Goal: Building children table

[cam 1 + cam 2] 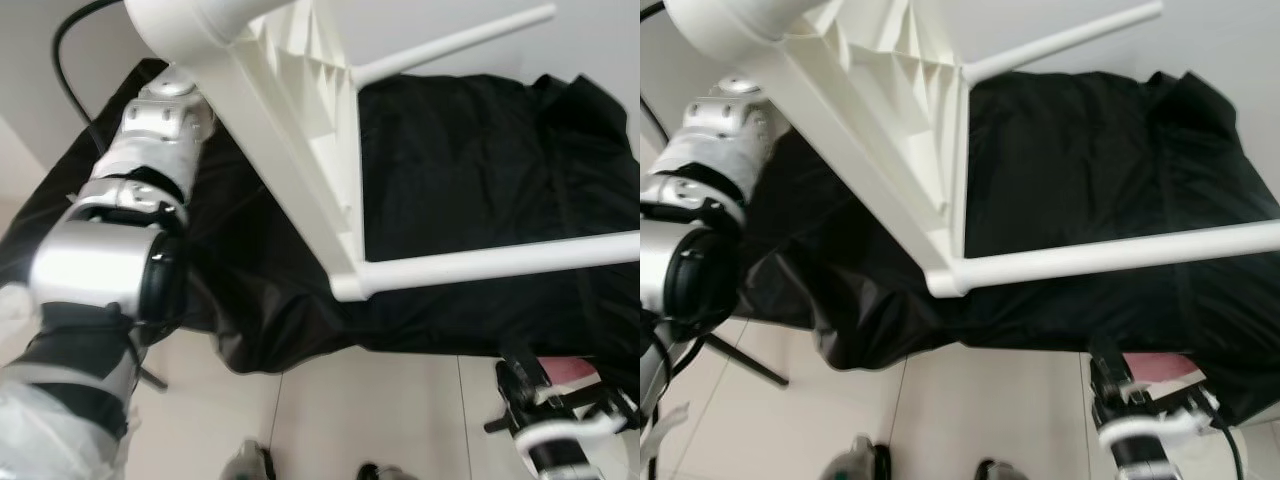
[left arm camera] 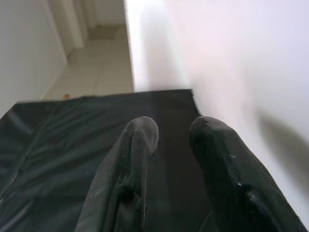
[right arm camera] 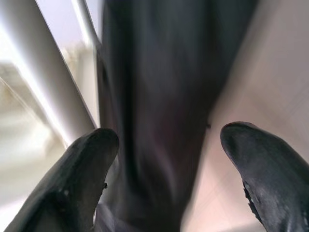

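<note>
White plastic dominates: the children's table [image 1: 300, 120] is seen tipped on its side over a black cloth [image 1: 470, 170], its ribbed underside turned toward the camera and two of its legs [image 1: 500, 262] sticking out sideways above the cloth. It is probably kept in this attitude so that the leg sockets can be reached, though that is a judgement only.

The left gripper [image 2: 171, 159] is seen from its wrist camera with its fingers [image 2: 137, 145] a little apart and nothing between them. Ahead of the jaws lies the black cloth; beside one finger a pale white surface runs forward, very likely the table's top, though it is too blurred to be sure. Contact with it cannot be told. From the head view the left arm [image 1: 140, 200] is seen raised toward the table's upper corner, as if the piece were being propped or steadied.

The right gripper [image 3: 166, 169] is held low, jaws spread wide, nothing held. Between and beyond the jaws dark cloth is seen, blurred; off to one finger's side a white leg [image 3: 43, 87] passes, near but not within the gap. A grasp on that leg would appear to be the step being prepared.
</note>
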